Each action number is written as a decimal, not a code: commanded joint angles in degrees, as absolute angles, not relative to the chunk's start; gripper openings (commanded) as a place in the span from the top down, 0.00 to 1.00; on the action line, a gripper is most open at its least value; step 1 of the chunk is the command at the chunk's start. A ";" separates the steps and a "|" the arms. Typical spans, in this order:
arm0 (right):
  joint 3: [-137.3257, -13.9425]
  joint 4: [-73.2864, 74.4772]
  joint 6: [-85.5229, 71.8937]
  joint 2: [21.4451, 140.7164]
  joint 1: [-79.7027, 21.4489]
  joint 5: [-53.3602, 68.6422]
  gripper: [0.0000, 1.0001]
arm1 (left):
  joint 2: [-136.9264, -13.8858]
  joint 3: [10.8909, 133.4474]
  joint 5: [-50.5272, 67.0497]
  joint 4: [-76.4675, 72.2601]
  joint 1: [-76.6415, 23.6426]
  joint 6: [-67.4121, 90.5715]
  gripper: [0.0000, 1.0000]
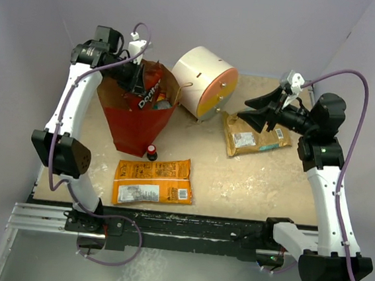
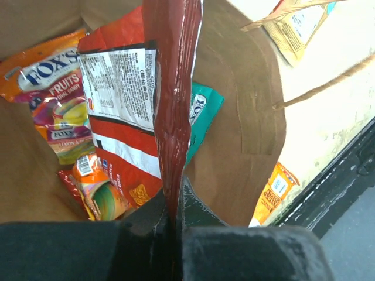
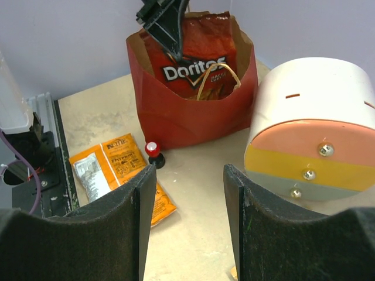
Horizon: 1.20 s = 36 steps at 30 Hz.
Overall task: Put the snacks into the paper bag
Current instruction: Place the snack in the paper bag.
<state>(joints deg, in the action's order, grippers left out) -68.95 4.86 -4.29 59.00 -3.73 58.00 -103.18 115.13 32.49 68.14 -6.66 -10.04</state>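
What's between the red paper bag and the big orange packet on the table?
A tiny red-capped bottle, at the base of the paper bag, beyond the orange packet; top view.

a cream cylindrical drawer unit (image 1: 203, 81) lies on its side at the back of a speckled beige table (image 1: 249, 186), its round face banded peach, yellow and pale grey. a tiny dark bottle (image 1: 152, 153) with a red cap stands upright nearer the middle, apart from it.

"Doritos" on dark red packet (image 3: 188, 45)
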 commanded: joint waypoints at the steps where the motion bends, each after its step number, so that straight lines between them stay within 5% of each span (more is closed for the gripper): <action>1: -68.86 3.01 -3.85 59.15 -3.52 57.50 0.48 | -96.96 115.08 36.00 62.84 -6.24 -9.29 0.99; 8: -68.42 3.08 -3.78 58.72 -3.52 57.13 0.48 | -94.60 113.58 40.97 60.00 -6.18 -3.69 1.00; 15: -68.03 3.12 -3.77 58.37 -3.52 57.22 0.48 | -95.77 110.56 32.25 60.68 -3.50 -5.63 1.00; 36: -67.39 2.11 -4.26 58.97 -3.52 57.09 0.47 | -94.13 100.92 2.05 54.71 -2.72 -21.18 0.61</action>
<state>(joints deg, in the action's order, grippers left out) -67.72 4.75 -4.34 59.24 -3.73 57.63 -97.23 101.06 7.81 58.94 -2.74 -18.17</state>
